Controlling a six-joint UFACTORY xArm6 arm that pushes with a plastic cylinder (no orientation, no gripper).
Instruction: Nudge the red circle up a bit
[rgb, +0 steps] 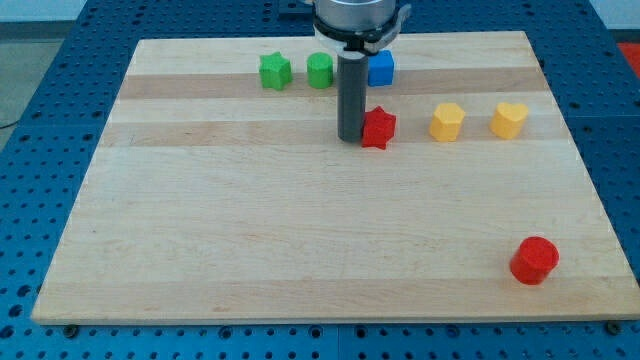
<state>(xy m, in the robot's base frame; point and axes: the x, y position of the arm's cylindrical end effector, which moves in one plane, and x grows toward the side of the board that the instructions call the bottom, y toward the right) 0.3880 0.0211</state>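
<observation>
The red circle (534, 260) is a short red cylinder near the board's bottom right corner. My rod comes down from the view's top centre, and my tip (350, 136) rests on the board against the left side of a red star block (378, 128). The tip is far up and to the left of the red circle, about a third of the board away. The red star stands partly between them.
A green star-like block (275, 71), a green block (319, 71) and a blue block (380, 68) line the top. Two yellow blocks (447, 122) (508, 119) sit right of the red star. The wooden board (300, 240) has its edge close below and right of the red circle.
</observation>
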